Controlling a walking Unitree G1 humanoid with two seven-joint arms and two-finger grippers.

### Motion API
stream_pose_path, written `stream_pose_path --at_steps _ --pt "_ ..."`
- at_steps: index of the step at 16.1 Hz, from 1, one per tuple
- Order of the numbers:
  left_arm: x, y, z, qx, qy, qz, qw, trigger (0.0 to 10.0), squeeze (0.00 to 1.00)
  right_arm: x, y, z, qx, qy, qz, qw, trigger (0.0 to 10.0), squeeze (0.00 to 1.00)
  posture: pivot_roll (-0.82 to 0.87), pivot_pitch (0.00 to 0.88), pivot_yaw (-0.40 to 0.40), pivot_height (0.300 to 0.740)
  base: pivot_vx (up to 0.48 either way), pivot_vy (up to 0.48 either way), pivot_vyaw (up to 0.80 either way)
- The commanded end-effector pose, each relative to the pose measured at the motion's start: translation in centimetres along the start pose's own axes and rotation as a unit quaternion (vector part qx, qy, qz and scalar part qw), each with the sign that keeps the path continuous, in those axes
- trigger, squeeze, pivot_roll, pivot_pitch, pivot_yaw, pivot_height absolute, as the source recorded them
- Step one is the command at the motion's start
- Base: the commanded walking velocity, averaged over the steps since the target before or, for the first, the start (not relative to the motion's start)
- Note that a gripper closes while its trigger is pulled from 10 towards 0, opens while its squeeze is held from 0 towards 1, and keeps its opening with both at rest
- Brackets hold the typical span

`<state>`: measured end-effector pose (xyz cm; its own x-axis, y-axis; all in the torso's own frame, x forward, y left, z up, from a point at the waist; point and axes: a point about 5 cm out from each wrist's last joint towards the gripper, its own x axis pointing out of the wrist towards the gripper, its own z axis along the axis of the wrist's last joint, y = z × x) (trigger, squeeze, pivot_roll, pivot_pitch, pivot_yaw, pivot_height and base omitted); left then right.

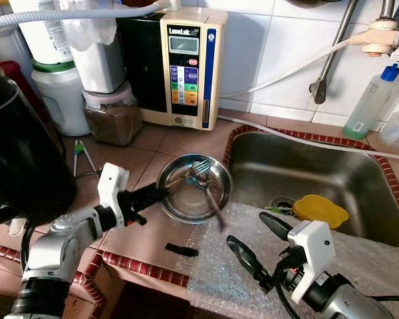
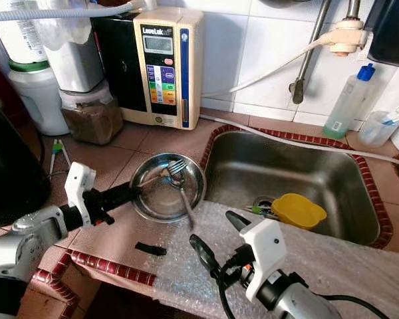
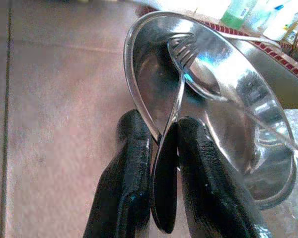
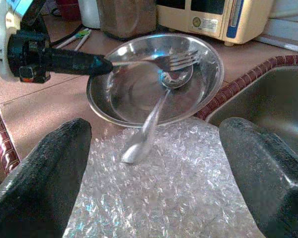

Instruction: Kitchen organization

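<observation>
Fork (image 1: 198, 167), the item I am working with, lies with its tines over the far side of a shallow steel bowl (image 1: 179, 203) on the tiled counter (image 1: 153, 143), its handle running out over the bowl's left rim into my left gripper (image 1: 161, 192). The left wrist view shows the 2 black fingers (image 3: 208, 188) clenched on the fork handle just outside the rim. A spoon (image 1: 210, 196) rests in the same bowl, its head near the fork tines and its handle leaning over the near rim onto a sheet of bubble wrap (image 1: 253, 259). My right gripper (image 1: 256, 242) hangs above the bubble wrap, near the bowl, with its 2 fingers spread wide and holding nothing. The bowl sits just beside the left edge of a steel sink (image 1: 306, 176), whose border is trimmed with red tiles. Inside the sink, near the drain, lies a yellow cup (image 1: 320, 210). A small black strip (image 1: 181, 250) lies on the counter in front of the bowl. Behind the bowl, against the white tiled wall, stands a cream water filter unit (image 1: 189, 66) with a panel of coloured buttons, and to its left a jar of brown powder (image 1: 113, 119) and a white container (image 1: 60, 96). A clear bottle with a blue cap (image 1: 371, 100) stands behind the sink. A large black object (image 1: 20, 159), close to the camera, covers the counter's left part.
</observation>
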<state>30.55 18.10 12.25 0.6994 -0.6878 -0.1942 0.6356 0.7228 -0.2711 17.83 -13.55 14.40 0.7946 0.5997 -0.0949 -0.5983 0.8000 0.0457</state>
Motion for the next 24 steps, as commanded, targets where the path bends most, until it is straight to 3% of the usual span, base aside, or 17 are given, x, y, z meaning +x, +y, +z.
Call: stream_pose_path --at_steps 1,6,9,15,16,20,24 --pt "0.2 -0.2 1.8 0.041 -0.017 -0.003 0.999 0.0 0.00 0.0 -0.1 0.2 -0.002 -0.002 -0.003 1.000 10.0 0.00 0.04 0.021 0.012 0.740 0.000 0.000 0.00" --pt "0.5 0.0 3.8 0.090 -0.032 0.007 0.995 0.0 0.00 0.2 -0.4 0.3 -0.004 -0.006 -0.006 1.000 10.0 0.00 0.05 0.014 0.013 0.740 0.000 0.000 0.00" --pt "0.4 0.4 3.7 0.120 -0.007 0.011 0.993 0.0 0.00 0.2 -0.5 0.4 -0.004 -0.008 -0.009 1.000 10.0 0.00 0.05 0.013 0.011 0.740 0.000 0.000 0.00" --pt "-0.2 2.1 -0.1 0.135 0.103 0.045 0.984 0.0 0.00 0.4 -0.6 0.1 -0.011 0.003 -0.016 1.000 10.0 0.00 0.05 0.024 0.013 0.740 0.000 0.000 0.00" --pt "-0.4 2.4 -0.9 0.120 0.120 0.057 0.984 0.0 0.00 0.3 -0.6 0.1 -0.011 0.004 -0.017 1.000 10.0 0.00 0.05 0.026 0.012 0.740 0.000 0.000 0.00" --pt "-0.4 3.3 -3.4 0.130 0.201 0.080 0.968 0.0 0.00 0.2 -0.9 0.1 -0.019 0.005 -0.024 1.000 10.0 0.00 0.04 0.042 0.012 0.740 0.000 0.000 0.00" --pt "0.4 3.5 -3.7 0.154 0.225 0.079 0.959 0.0 0.00 0.2 -1.1 0.2 -0.022 0.005 -0.028 0.999 10.0 0.00 0.04 0.045 0.012 0.740 0.000 0.000 0.00"
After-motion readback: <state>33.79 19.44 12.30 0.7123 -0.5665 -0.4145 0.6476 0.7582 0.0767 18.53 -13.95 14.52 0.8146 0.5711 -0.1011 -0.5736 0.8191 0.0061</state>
